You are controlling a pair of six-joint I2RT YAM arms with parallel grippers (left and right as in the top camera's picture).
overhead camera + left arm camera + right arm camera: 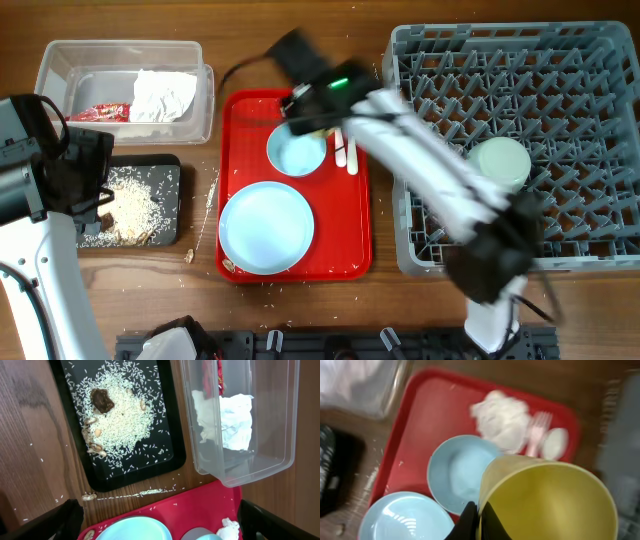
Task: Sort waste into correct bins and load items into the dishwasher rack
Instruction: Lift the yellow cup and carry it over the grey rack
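The yellow cup (545, 500) sits closest to the right wrist camera and fills the lower right of that view. The right claw (479, 522) is clenched on its rim, one dark finger outside the wall and one inside. Just past the cup the small bowl and the large plate (402, 517) lie on the red tray (420, 420). Farther along the tray are a crumpled napkin (502, 420), the fork (538, 435) and the spoon (555, 442).

From overhead the cup and that napkin are hidden under the blurred right arm (430, 170). It stretches diagonally from the near edge of the surface (300, 300), across a corner of the dishwasher rack (590, 230), to the tray's far end. Only this view shows the mint-green bowl (500, 160) sitting in the rack.

The left wrist view shows the left claw (159, 522) released and holding nothing, its fingers (40, 520) wide apart at the bottom corners. Beyond it lies the black tray (165, 455), carrying rice (125, 415) and a brown scrap (101, 400). Beside that tray stands the clear tub (280, 460), holding a second napkin (225, 420) and the red wrapper (219, 375). Overhead, the left arm (40, 170) stands at the left edge, its wrist over that tray's left end.
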